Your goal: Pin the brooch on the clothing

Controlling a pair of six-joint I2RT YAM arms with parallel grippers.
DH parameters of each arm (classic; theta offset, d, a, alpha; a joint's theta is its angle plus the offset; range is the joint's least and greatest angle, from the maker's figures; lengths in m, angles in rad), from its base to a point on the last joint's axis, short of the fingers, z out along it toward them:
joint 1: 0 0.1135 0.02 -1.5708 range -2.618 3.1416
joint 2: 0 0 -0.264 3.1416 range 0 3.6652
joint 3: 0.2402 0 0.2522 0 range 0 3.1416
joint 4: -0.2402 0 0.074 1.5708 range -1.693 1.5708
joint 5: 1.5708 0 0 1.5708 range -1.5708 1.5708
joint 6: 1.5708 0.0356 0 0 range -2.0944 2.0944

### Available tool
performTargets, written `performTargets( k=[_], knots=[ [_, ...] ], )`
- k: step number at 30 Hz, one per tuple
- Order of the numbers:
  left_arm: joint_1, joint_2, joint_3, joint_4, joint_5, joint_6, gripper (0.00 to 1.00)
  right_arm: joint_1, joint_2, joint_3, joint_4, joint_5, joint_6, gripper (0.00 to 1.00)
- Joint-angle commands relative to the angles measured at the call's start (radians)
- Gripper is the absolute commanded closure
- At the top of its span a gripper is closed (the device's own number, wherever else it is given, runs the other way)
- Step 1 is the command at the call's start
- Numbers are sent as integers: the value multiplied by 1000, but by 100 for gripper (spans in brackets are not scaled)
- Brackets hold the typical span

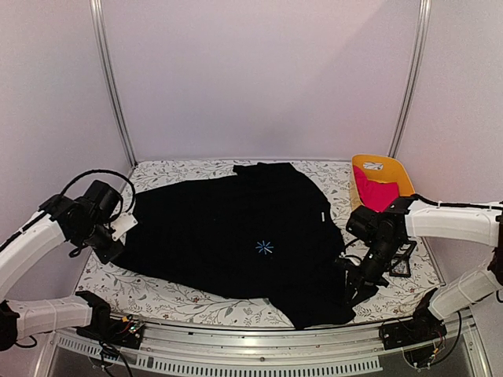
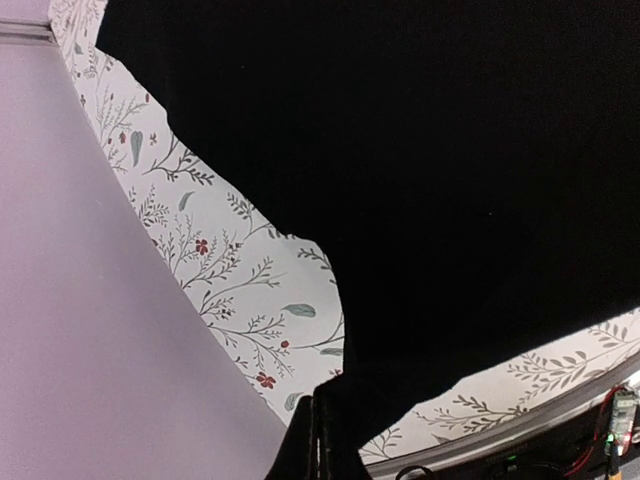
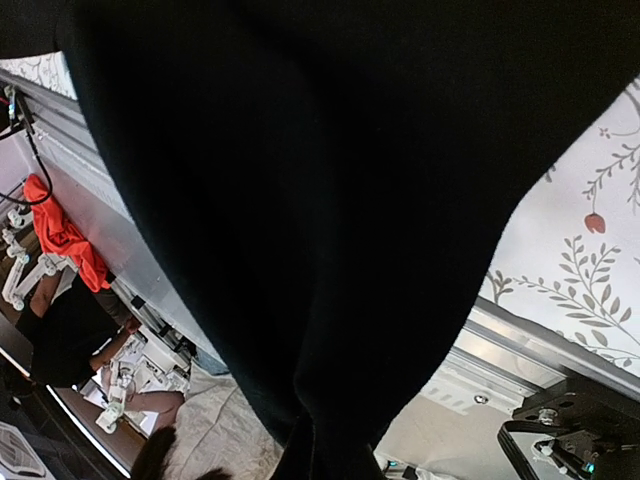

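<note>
The black short-sleeved shirt [image 1: 228, 236] lies spread on the floral table, its light-blue asterisk print [image 1: 264, 247] facing up. My left gripper [image 1: 111, 250] is shut on the shirt's left edge; in the left wrist view the closed gripper [image 2: 322, 440] pinches a fold of the black cloth [image 2: 420, 200]. My right gripper [image 1: 358, 290] is shut on the shirt's lower right part; in the right wrist view the gripper [image 3: 322, 455] holds the black cloth [image 3: 300, 200], which hangs over the table's front edge. The brooch does not show in any view.
A yellow tray [image 1: 389, 169] holding a bright pink garment [image 1: 373, 192] stands at the back right. A small black square frame [image 1: 402, 263] lies by the right arm. The table's metal front rail [image 1: 259, 342] runs along the near edge.
</note>
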Motion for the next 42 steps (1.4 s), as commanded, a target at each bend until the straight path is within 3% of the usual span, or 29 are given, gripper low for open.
performTargets(
  k=[1,3,6,8,13,18,23,27,35,42],
  knots=[
    [-33,22,14,-78,3,23,93,8,31,18,-36,82,-11,79],
    [-42,16,8,-104,-24,18,78,8,34,29,-49,109,-10,63],
    [-50,-5,-3,-128,-41,10,66,7,30,71,-88,178,-1,49],
    [-50,-18,-2,-126,-39,15,61,7,29,120,-121,252,9,47],
    [-57,-36,-15,-49,-80,34,60,7,49,299,-200,458,36,47],
    [-83,10,6,214,-174,62,59,7,154,554,-80,720,23,56],
    [-110,231,76,508,-214,87,59,-27,374,731,221,829,-107,85],
    [-111,450,163,611,-197,91,59,-88,602,907,352,889,-179,100],
    [-91,865,345,649,-214,105,60,-152,972,1112,445,945,-212,100],
    [-23,1075,387,715,-225,139,63,-210,1074,1095,450,1005,-219,100]
  ],
)
